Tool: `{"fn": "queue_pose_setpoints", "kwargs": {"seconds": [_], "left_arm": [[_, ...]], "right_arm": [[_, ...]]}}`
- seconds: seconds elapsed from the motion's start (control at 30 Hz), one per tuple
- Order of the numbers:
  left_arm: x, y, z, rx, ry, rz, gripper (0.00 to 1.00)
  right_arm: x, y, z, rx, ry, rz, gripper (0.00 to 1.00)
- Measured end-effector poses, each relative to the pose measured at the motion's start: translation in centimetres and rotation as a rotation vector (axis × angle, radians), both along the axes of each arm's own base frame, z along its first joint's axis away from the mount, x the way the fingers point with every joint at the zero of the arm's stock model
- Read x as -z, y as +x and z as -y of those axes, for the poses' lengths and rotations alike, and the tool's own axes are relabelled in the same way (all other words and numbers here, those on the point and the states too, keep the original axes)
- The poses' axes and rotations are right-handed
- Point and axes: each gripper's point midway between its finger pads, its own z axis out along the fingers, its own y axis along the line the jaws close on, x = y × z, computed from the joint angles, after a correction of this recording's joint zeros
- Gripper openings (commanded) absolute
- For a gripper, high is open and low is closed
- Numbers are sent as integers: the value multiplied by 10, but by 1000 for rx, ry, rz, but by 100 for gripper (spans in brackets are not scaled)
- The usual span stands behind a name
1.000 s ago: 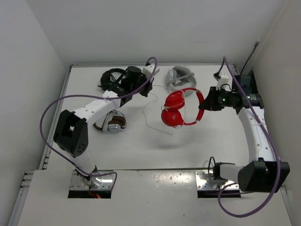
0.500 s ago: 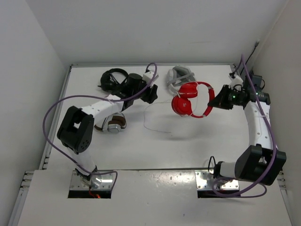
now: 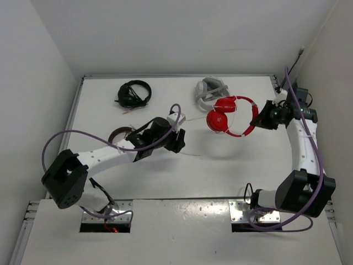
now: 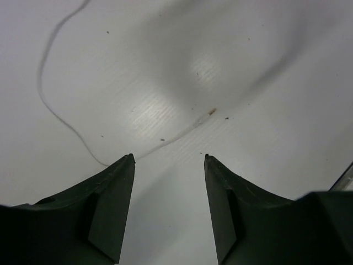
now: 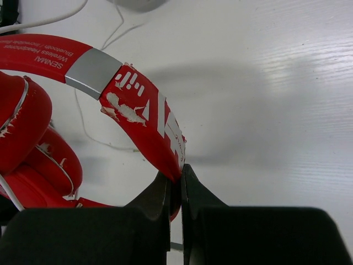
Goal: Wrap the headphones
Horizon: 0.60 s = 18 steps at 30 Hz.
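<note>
The right gripper's [image 5: 175, 179] two dark fingers were pinched tight on the headband of the glossy red over-ear headphones [image 5: 140, 113], seemingly holding them clear of the white table [image 3: 242, 176] toward its far right corner, just beside a grey-white padded headset [image 3: 210, 91], so the lead could be wound on. Their long axis ran roughly left to right, band toward that gripper, round earcups toward the table's middle. The left gripper's [image 4: 168, 163] fingers stood spread and empty low over the table's middle, the thin white cable [image 4: 52, 105] lying just ahead of them, probably to be picked up.
</note>
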Motion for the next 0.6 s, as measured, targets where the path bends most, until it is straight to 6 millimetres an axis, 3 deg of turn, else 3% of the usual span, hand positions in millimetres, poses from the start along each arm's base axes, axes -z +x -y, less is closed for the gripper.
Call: {"fn": "queue_pose_setpoints", "kwargs": {"seconds": [0.13,0.23,0.6], "left_arm": [[18,-18,15,87,56,-39,47],[31,-19,30,206,119,-48,42],[73,-34,41,549,302,25,39]], "right_arm": [[1,0,4,25,-13,-9,0],[0,0,4,31,-15,-8,0],[-2,-1,11,55,-16,1,0]]}}
